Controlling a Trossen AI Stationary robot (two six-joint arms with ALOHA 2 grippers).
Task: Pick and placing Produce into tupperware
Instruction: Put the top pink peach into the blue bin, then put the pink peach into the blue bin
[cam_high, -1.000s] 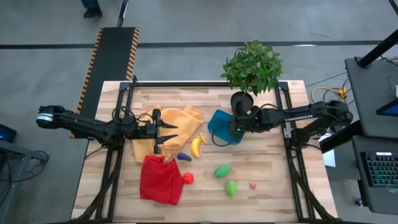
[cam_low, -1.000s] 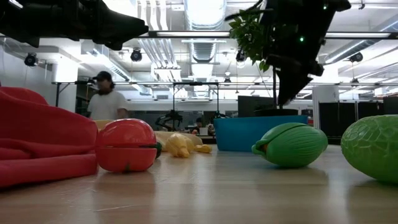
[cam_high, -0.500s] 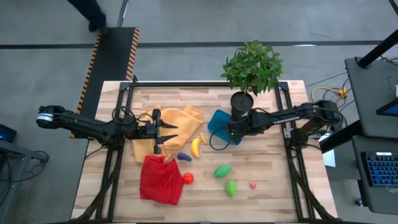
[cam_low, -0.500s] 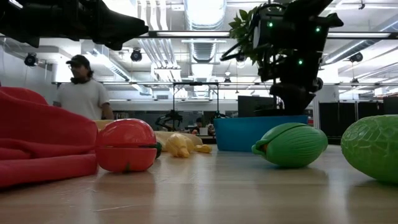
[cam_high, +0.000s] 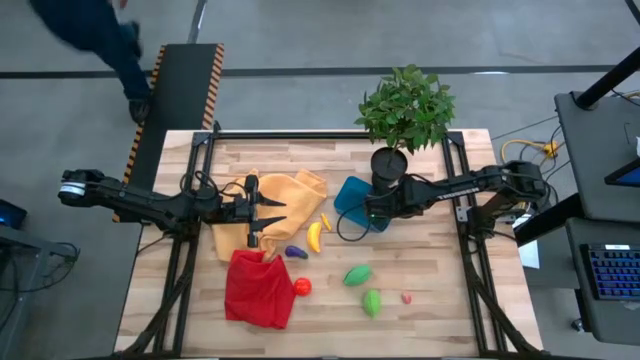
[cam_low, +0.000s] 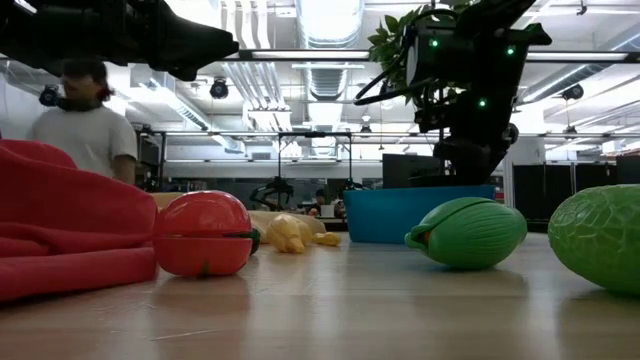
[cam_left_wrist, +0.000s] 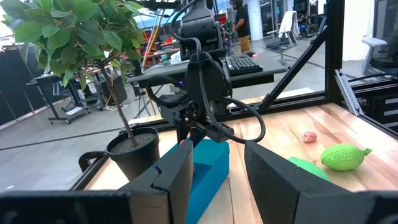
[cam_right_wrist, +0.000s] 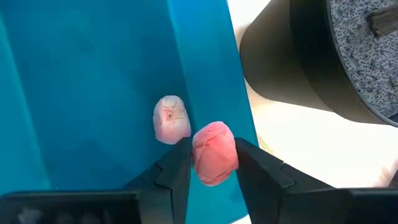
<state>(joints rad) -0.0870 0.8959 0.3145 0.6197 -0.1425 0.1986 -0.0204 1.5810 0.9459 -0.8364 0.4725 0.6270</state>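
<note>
Right now the right gripper (cam_right_wrist: 213, 163) pinches a small pink fruit (cam_right_wrist: 214, 152) just above the blue container (cam_right_wrist: 93, 93), ready to drop it beside another pink piece (cam_right_wrist: 171, 119) inside. Left gripper (cam_high: 262, 213) waits, fingers apart, over the yellow cloth (cam_high: 290, 190).

Wooden table (cam_high: 440, 290) bears cloths (cam_high: 258, 290), tupperware (cam_high: 352, 195), produce (cam_high: 357, 275); potted plant (cam_high: 390, 165).

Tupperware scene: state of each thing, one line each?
tupperware: upright, one pale pink piece lying inside
pink-red piece: between the right gripper fingers, over the tupperware
left gripper: open, empty, above the yellow-orange cloth
banana: on the table
green ovals: on the table
</note>
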